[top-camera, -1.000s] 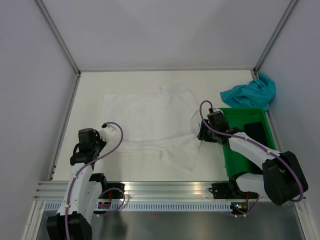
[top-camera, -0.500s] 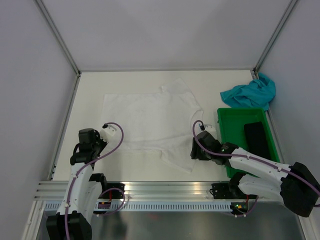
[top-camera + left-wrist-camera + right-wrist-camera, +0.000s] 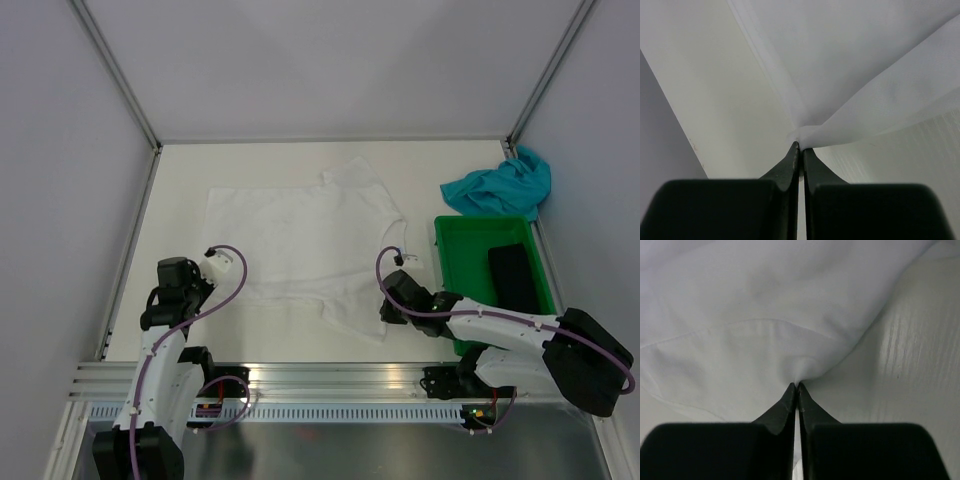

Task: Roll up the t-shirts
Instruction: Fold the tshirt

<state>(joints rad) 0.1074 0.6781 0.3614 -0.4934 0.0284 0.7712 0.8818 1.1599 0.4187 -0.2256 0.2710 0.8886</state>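
Top external alone shows teal t-shirt [image 3: 500, 187]; wrist views, both jaws clenching white t-shirt [image 3: 865, 60].

First t-shirt [image 3: 300, 235] lies spread flat across the middle of the table [image 3: 180, 190]. Second t-shirt [image 3: 500, 188] is heaped in the far right corner, just behind the crate [image 3: 480, 219]. The crate sits along the right edge, and there's a block [image 3: 510, 275] lying in its right half. Left gripper [image 3: 215, 260] is at the first t-shirt's near left corner. Right gripper [image 3: 386, 312] is at its near right edge, just left of the crate. Both are pinched onto the cloth.
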